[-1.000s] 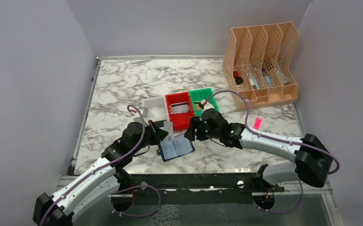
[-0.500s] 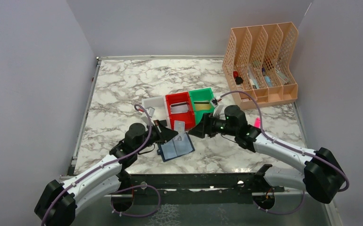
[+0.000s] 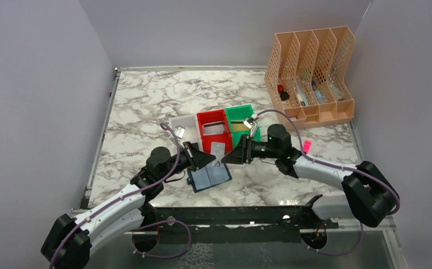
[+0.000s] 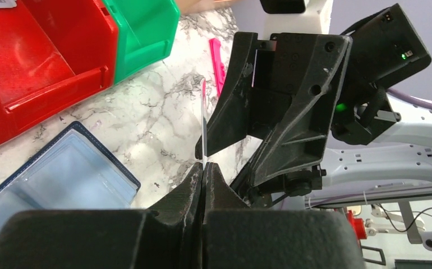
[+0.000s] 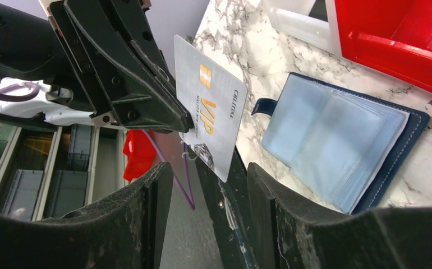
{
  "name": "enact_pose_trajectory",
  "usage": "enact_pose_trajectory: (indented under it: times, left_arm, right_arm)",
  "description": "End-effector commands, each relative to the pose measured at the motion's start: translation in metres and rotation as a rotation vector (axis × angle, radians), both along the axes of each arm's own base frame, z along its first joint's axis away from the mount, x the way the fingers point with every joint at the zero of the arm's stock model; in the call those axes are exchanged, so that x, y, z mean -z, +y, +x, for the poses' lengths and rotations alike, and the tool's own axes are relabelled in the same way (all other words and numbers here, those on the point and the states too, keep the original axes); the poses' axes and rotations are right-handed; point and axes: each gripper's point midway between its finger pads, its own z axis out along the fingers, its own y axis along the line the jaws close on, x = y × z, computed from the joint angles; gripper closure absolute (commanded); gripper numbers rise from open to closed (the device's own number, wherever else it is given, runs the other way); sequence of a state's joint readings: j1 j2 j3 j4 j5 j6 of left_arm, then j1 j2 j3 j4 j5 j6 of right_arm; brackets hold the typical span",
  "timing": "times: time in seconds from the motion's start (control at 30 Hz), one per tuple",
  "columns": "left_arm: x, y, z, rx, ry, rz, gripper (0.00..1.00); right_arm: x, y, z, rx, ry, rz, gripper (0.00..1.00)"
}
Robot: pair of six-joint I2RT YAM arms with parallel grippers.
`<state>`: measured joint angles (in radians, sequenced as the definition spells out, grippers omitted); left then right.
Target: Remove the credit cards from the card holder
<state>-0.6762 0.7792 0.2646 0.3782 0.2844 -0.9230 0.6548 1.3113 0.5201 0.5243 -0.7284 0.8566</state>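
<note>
The navy card holder lies open on the marble, its pale-blue sleeves up; it also shows in the left wrist view and the right wrist view. My left gripper is shut on one edge of a silvery-grey "VIP" credit card and holds it upright above the holder's far edge. My right gripper faces it, open, and the card's free corner reaches into the gap between its fingers without being pinched.
Behind the holder stand a red bin with a silvery card, a green bin with a tan-gold card, and a white bin. A pink stick lies to the right. A peach file rack stands at the back right.
My left gripper has carried the card a little right and up from the holder. My right wrist has turned to face the card and moved in so its open fingers straddle the card's corner.
</note>
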Motion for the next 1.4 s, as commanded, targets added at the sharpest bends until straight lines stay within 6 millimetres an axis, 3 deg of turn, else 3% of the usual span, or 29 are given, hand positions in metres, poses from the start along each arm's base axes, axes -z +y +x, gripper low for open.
enact_pose_trajectory:
  times: [0.0,0.77,1.1,1.27,1.37]
  left_arm:
    - [-0.014,-0.004,-0.008,0.05,-0.044,-0.047,1.0]
    - [-0.039,-0.016,-0.018,0.155,-0.11,-0.108,1.0]
    - [-0.034,-0.013,-0.018,0.139,-0.105,-0.112,0.99]
    - [-0.03,-0.006,-0.012,0.078,-0.102,-0.114,0.78]
    - [-0.025,-0.004,-0.009,0.054,-0.091,-0.107,0.55]
  right_arm:
    - [-0.015,0.004,-0.003,-0.05,-0.026,0.071,0.45]
    - [-0.026,-0.005,-0.012,-0.144,-0.036,0.17,0.67]
    - [-0.032,-0.008,-0.017,-0.154,-0.057,0.205,0.89]
    - [-0.027,-0.01,-0.014,-0.116,-0.051,0.19,0.97]
    - [-0.024,-0.012,-0.011,-0.086,-0.047,0.171,0.99]
